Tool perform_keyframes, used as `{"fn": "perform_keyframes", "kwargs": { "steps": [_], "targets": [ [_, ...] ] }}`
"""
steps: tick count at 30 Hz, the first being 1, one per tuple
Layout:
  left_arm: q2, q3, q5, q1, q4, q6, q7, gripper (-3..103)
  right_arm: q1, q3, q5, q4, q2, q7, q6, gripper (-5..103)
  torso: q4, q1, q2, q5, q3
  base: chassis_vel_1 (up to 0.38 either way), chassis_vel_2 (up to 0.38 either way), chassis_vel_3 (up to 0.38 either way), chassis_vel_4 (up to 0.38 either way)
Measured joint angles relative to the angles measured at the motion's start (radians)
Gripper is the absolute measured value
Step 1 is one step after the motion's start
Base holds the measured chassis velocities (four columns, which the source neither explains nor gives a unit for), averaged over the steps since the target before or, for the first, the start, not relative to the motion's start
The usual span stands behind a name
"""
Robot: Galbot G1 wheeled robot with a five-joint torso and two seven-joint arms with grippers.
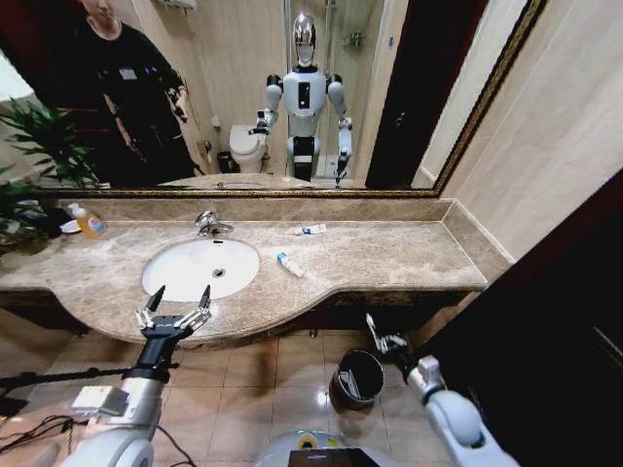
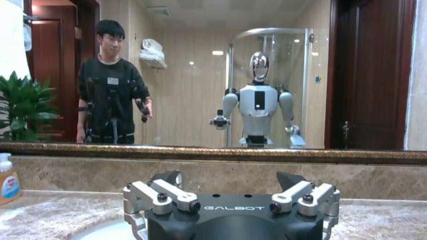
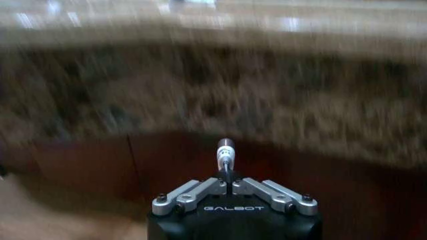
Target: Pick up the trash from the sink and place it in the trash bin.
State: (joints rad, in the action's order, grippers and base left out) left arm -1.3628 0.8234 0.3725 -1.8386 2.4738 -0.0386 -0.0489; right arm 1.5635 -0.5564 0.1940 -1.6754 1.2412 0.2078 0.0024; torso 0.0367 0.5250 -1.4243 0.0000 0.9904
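Note:
The oval white sink [image 1: 175, 277] is set in the brown marble counter, with a chrome faucet [image 1: 207, 224] behind it. Two pieces of trash lie on the counter right of the basin: a white tube with a blue end [image 1: 290, 264] and a second small tube [image 1: 311, 230] farther back. The dark round trash bin [image 1: 374, 368] stands on the floor below the counter with something pale inside. My left gripper [image 1: 179, 296] [image 2: 227, 177] hovers open at the counter's front edge by the basin. My right gripper [image 1: 371, 323] [image 3: 225, 150] is shut, low under the counter edge just above the bin.
An orange-liquid bottle [image 1: 90, 223] [image 2: 7, 177] stands at the counter's back left beside a green plant [image 1: 34, 146]. A large mirror [image 1: 409, 88] runs behind the counter. A tiled wall [image 1: 545, 175] closes the right end. The floor [image 1: 273, 370] around the bin is tiled.

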Motion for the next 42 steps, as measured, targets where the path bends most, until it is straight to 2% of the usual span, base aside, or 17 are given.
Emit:
{"fn": "perform_keyframes", "kwargs": {
  "steps": [5,8,14,20,21,23,26,27,29,31,35,36,38,41,42],
  "targets": [
    [0.000,0.000,0.000,0.000,0.000,0.000,0.000,100,-0.053,0.024,-0.033,0.196,0.049,-0.026,0.072,0,0.0001,0.000,0.000,0.0002,0.000,0.000,0.000,0.000,0.000],
    [0.000,0.000,0.000,0.000,0.000,0.000,0.000,100,-0.072,0.039,-0.040,0.269,0.063,-0.040,0.089,0,0.0000,0.000,0.000,0.0000,0.000,0.000,0.000,0.000,0.000],
    [0.000,0.000,0.000,0.000,0.000,0.000,0.000,100,-0.101,0.060,-0.061,0.358,0.078,-0.050,0.111,0,0.0001,0.000,0.000,-0.0003,0.000,0.000,0.000,0.000,0.000],
    [0.000,0.000,0.000,0.000,0.000,0.000,0.000,100,-0.136,0.063,-0.104,0.414,0.123,-0.067,0.120,-2,0.0001,0.000,0.000,-0.0001,0.000,0.000,0.000,0.000,0.000],
    [0.000,0.000,0.000,0.000,0.000,0.000,0.000,100,-0.142,0.066,-0.106,0.416,0.126,-0.075,0.119,8,0.0001,0.000,0.000,0.0000,0.000,0.000,0.000,0.000,0.000],
    [0.000,0.000,0.000,0.000,0.000,0.000,0.000,100,-0.144,0.068,-0.107,0.418,0.127,-0.081,0.119,8,0.0001,0.000,0.000,-0.0001,0.000,0.000,0.000,0.000,0.000],
    [0.000,0.000,0.000,0.000,0.000,0.000,0.000,100,-0.152,0.071,-0.114,0.425,0.129,-0.094,0.118,25,0.0001,0.000,0.000,-0.0001,0.000,0.000,0.000,0.000,0.000],
    [0.000,0.000,0.000,0.000,0.000,0.000,0.000,100,-0.152,0.071,-0.114,0.425,0.129,-0.094,0.118,25,0.0001,0.000,0.000,-0.0001,0.000,0.000,0.000,0.000,0.000],
    [0.000,0.000,0.000,0.000,0.000,0.000,0.000,100,-0.155,0.072,-0.118,0.429,0.129,-0.102,0.121,36,0.0001,0.000,0.000,-0.0001,0.000,0.000,0.000,0.000,0.000],
    [0.000,0.000,0.000,0.000,0.000,0.000,0.000,100,-0.155,0.072,-0.118,0.430,0.129,-0.106,0.122,36,0.0001,0.000,0.000,-0.0001,0.000,0.000,0.000,0.000,0.000],
    [0.000,0.000,0.000,0.000,0.000,0.000,0.000,100,-0.154,0.072,-0.118,0.434,0.130,-0.113,0.129,58,0.0001,0.000,0.000,0.0000,0.000,0.000,0.000,0.000,0.000],
    [0.000,0.000,0.000,0.000,0.000,0.000,0.000,100,-0.154,0.072,-0.118,0.434,0.130,-0.113,0.129,58,0.0001,0.000,0.000,0.0000,0.000,0.000,0.000,0.000,0.000],
    [0.000,0.000,0.000,0.000,0.000,0.000,0.000,100,-0.151,0.072,-0.115,0.433,0.129,-0.116,0.130,69,0.0001,0.000,0.000,-0.0001,0.000,0.000,0.000,0.000,0.000],
    [0.000,0.000,0.000,0.000,0.000,0.000,0.000,100,-0.149,0.071,-0.113,0.427,0.129,-0.117,0.131,74,0.0001,0.000,0.000,0.0000,0.000,0.000,0.000,0.000,0.000],
    [0.000,0.000,0.000,0.000,0.000,0.000,0.000,100,-0.147,0.070,-0.111,0.420,0.129,-0.118,0.131,85,0.0001,0.000,0.000,-0.0001,0.000,0.000,0.000,0.000,0.000]
  ]
}}
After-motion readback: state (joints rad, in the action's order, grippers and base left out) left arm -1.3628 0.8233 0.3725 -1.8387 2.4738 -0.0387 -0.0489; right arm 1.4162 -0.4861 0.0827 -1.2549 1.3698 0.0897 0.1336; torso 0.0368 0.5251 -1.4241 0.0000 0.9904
